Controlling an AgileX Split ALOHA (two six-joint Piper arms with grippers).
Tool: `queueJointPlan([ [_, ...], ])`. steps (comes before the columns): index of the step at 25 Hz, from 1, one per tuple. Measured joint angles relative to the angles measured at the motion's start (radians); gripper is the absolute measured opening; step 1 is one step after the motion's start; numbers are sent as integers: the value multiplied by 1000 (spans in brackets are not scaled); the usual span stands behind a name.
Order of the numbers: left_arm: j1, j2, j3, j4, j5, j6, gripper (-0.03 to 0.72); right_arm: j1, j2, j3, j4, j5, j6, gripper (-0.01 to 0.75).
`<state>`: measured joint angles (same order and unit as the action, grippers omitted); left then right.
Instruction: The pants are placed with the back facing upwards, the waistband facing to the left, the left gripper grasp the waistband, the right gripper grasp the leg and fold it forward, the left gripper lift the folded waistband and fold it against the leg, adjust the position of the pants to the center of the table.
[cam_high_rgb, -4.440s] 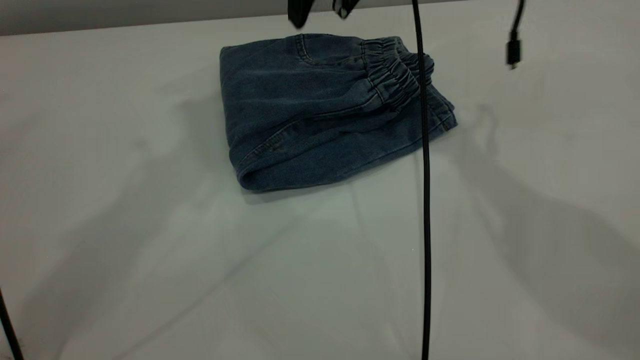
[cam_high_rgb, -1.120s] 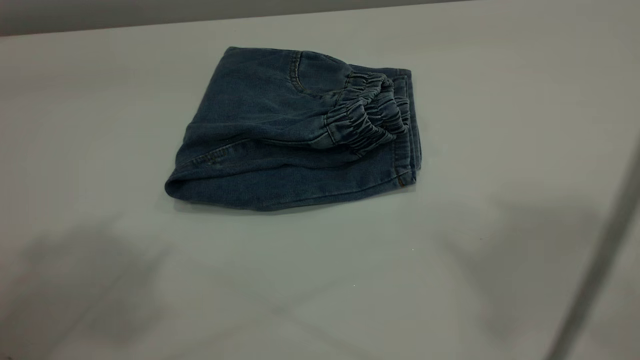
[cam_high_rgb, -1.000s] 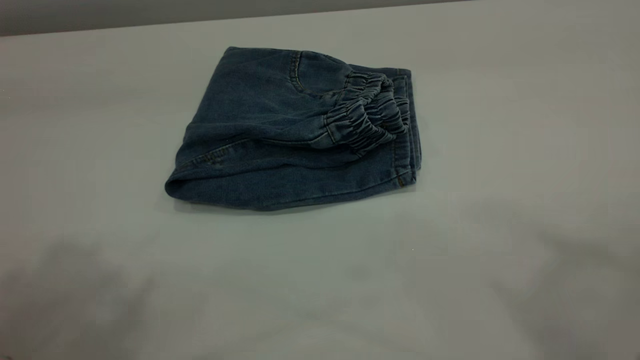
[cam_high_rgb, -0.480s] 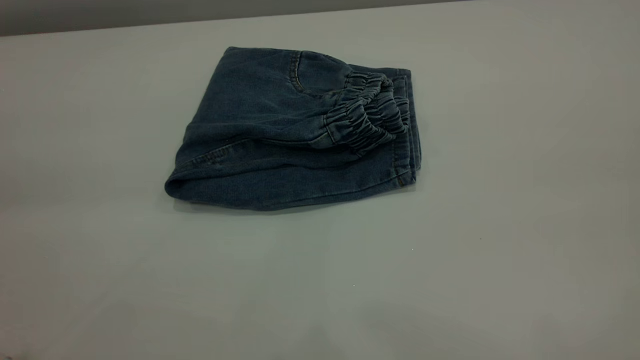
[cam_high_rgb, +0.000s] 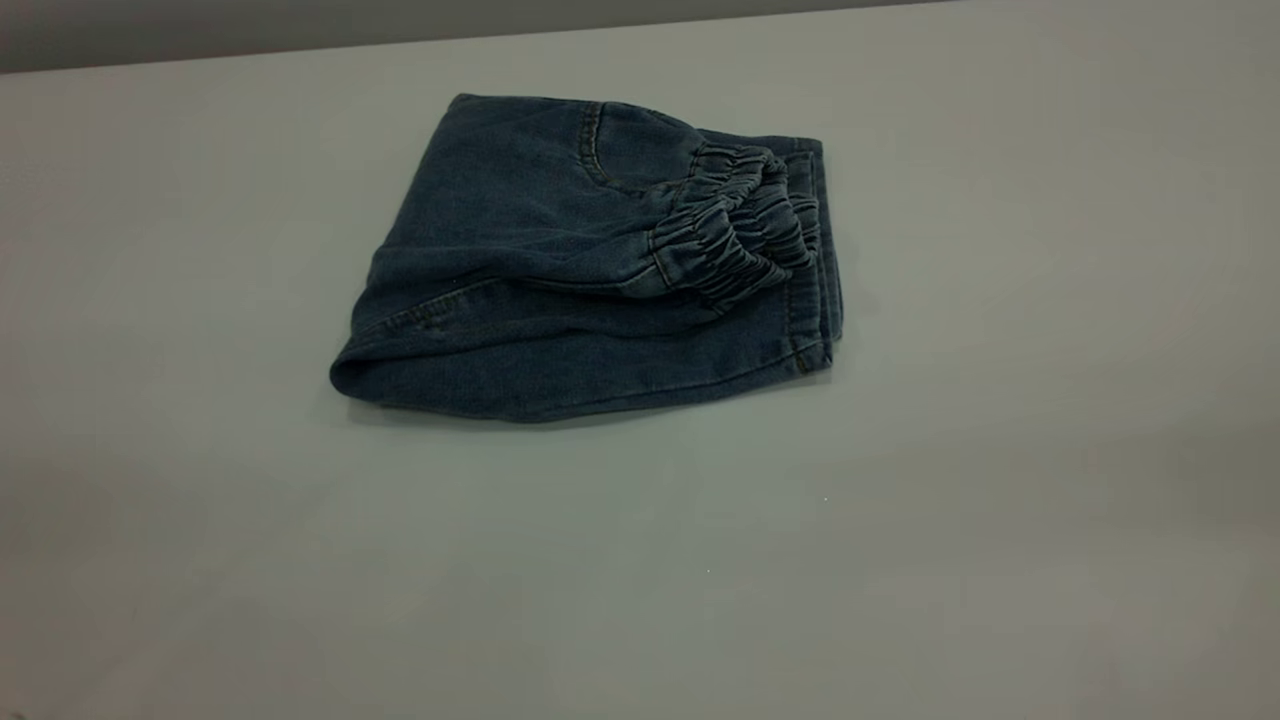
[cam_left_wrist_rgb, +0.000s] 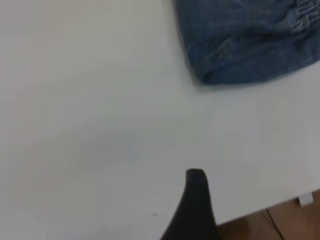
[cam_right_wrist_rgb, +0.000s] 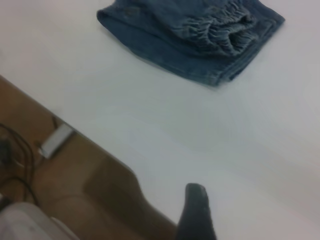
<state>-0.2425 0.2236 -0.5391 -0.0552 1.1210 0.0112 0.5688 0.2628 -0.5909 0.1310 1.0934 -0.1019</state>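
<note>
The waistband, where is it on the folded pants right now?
In the exterior view the waistband lies on top of the folded pants, toward their right side, just short of the stacked leg hems at the right edge.

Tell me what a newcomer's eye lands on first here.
The folded pants lie alone on the table, toward its far side, ruched waistband on top at their right end. Neither tool touches them; one dark fingertip shows in each wrist view, over the table's near edge.
</note>
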Motion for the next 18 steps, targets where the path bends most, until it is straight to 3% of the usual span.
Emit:
queueJointPlan([
  [5,0,-78,20,2,-12,0,547,0,-63,84,28,-15,1,492],
  [18,0,-78,36,6,-45,1,547,0,-65,85,27,-29,4,493],
])
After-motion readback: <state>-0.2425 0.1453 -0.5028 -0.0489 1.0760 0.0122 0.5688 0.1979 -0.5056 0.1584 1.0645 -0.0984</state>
